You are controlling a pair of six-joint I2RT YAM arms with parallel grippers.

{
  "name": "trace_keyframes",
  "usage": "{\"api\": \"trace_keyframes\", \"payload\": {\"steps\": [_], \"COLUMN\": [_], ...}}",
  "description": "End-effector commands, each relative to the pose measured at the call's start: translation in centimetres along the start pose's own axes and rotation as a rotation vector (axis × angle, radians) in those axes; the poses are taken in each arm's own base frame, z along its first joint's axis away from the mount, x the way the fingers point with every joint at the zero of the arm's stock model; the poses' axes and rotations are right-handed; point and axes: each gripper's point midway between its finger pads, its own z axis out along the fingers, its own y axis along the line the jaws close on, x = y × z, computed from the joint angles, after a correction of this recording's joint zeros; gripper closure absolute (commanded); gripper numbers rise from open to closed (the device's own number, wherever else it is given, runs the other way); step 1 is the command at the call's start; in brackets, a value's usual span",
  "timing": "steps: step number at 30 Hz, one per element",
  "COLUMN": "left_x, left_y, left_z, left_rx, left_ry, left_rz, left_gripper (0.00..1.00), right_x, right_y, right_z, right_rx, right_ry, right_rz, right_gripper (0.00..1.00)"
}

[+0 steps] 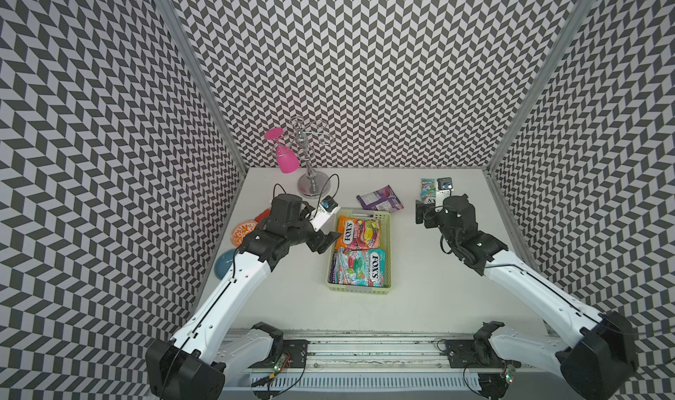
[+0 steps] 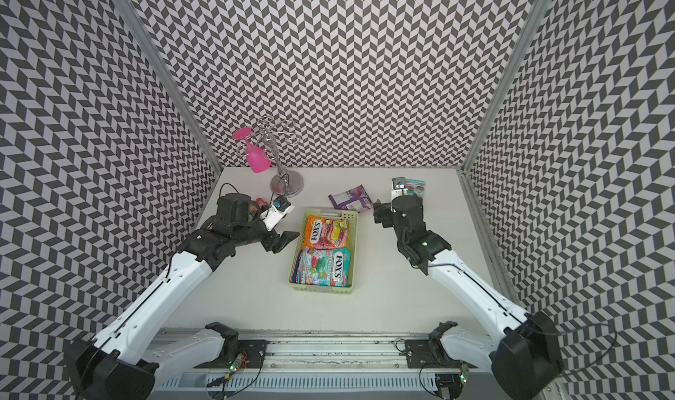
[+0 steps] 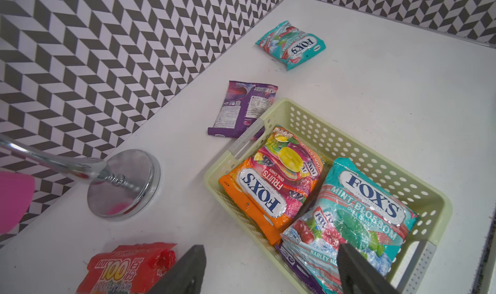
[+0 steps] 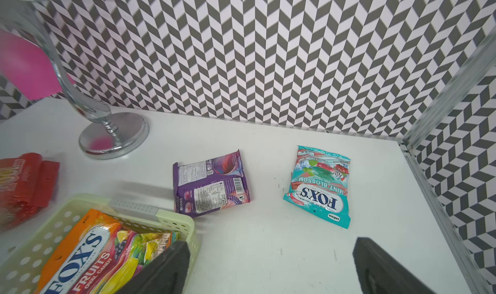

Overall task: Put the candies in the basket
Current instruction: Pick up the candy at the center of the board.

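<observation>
The left gripper (image 1: 328,241) hangs at the left rim of the basket (image 1: 359,287) with its jaws spread and nothing between them. The orange bag (image 1: 356,232) and a teal bag (image 1: 359,268) lie inside and nearly fill it. The right gripper (image 4: 271,243) is likewise spread wide and empty, over bare table. Three candies remain outside: the purple bag (image 4: 212,183) just beside the basket's far end, a second teal bag (image 4: 319,185) near the far right corner, and the red bag (image 3: 126,268) by the left arm. These bags lie flat and glossy, so pads closing on one may skid off the film or only pinch a corner. A bag dropped onto the full basket could slide over its low wall. Reaching for the red bag risks bumping the chrome stand (image 3: 123,182) close by.
</observation>
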Motion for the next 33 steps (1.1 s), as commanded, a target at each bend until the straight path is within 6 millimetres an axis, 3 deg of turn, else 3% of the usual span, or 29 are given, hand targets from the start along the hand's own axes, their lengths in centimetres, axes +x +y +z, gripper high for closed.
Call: {"api": "trace_keyframes", "payload": {"steps": [1, 12, 19, 26, 33], "left_x": [-0.5, 0.7, 1.2, 1.6, 2.0], "left_y": [0.7, 3.5, 4.3, 3.3, 2.6], "left_z": [-0.9, -2.2, -2.1, -1.9, -2.0], "left_rx": [-0.004, -0.094, -0.134, -0.087, -0.058], "left_ry": [-0.071, -0.109, -0.095, -0.082, -0.062], "left_rz": [-0.070, -0.116, -0.129, -0.085, -0.039], "left_gripper": [0.16, 0.06, 0.01, 0.01, 0.01], "right_x": [-0.7, 1.6, 3.5, 6.0, 8.3], "right_y": [-0.9, -2.0, -4.2, -5.9, -6.9], "right_z": [1.9, 10.5, 16.1, 20.9, 24.0], "right_rx": [0.086, 0.254, 0.326, 0.323, 0.305], "right_ry": [0.035, 0.225, 0.337, 0.405, 0.472], "right_rz": [0.031, -0.007, -0.013, 0.006, 0.028], "right_gripper": [0.01, 0.05, 0.09, 0.12, 0.13]}}
